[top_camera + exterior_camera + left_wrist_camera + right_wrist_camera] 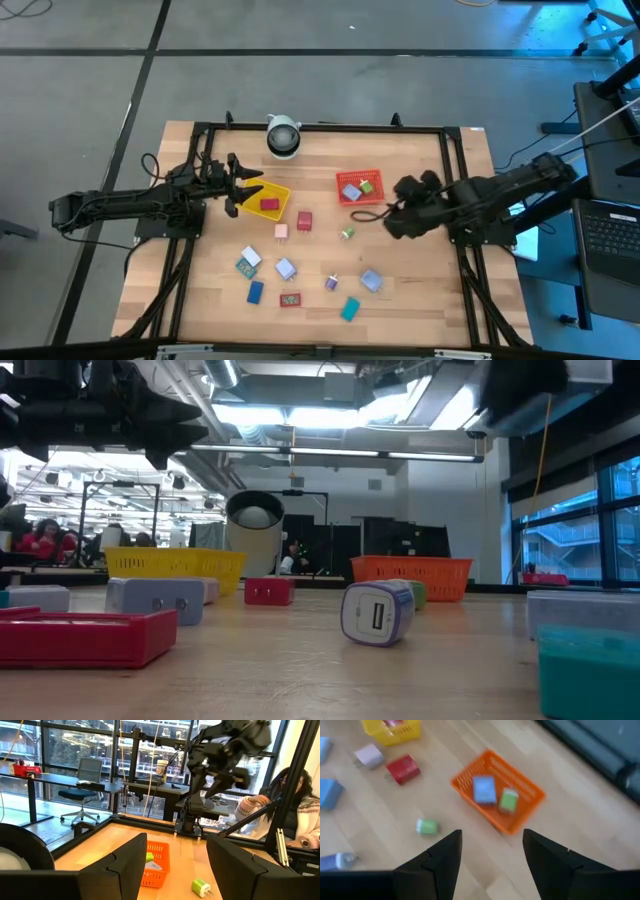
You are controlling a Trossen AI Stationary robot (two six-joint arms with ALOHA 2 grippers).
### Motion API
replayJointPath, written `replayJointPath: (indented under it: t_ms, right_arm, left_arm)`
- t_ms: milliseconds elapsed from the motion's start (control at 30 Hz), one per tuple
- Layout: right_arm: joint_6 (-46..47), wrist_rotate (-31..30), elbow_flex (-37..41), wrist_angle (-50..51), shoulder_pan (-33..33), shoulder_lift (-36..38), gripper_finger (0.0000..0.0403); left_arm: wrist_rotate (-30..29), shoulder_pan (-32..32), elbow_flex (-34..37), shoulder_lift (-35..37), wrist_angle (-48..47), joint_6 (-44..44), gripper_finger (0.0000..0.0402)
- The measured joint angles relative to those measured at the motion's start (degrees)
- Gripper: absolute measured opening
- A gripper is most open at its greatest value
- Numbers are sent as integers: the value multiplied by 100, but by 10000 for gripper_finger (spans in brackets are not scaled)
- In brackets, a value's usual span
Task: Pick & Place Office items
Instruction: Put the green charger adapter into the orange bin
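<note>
1. Left hand (243, 187) hovers open and empty at the yellow tray's (277, 190) 9 o'clock edge; a careless descent could knock the light tray.
2. Right hand (391, 207), open and empty, hangs at 4 o'clock of the red tray (352, 179).
3. Office items (285, 268), small hard blocks, scatter at 6 o'clock on the wooden tabletop (420, 290); they could skid.

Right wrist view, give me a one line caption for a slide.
Right claw open and empty above the table, looking down at an orange tray holding a blue piece and a green piece.
</note>
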State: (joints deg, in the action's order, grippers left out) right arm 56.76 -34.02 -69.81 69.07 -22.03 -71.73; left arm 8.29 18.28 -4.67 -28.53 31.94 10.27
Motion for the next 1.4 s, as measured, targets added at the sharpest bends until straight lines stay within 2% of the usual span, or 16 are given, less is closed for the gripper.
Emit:
replayJointPath:
  t_ms: [100,300,533,667,800,967,1167,1400]
  right_arm:
    - [150,236,833,-489,90,694,210]
    - [-368,961,2544,-2477,375,1811,210]
    - [-866,1665,3873,-4363,781,2026,210]
    - [-1593,1807,4061,-5249,914,1785,210]
    - [-1951,1885,4062,-5353,1129,1456,210]
    - [-2738,2573,4062,-5942,1224,1009,214]
    - [-3142,2845,4062,-7063,1223,477,250]
    - [-3635,3060,4060,-7394,1217,-199,276]
  left_arm:
    - [0,-2,0,0,72,6,203]
    - [-2,-2,0,2,149,120,203]
    - [-2,0,0,2,149,114,203]
    - [-3,-1,0,2,147,113,203]
    - [-2,-2,0,0,129,144,203]
    - [-4,-2,0,0,109,157,203]
    - [-4,-1,0,0,87,159,203]
    - [-4,0,0,0,83,159,203]
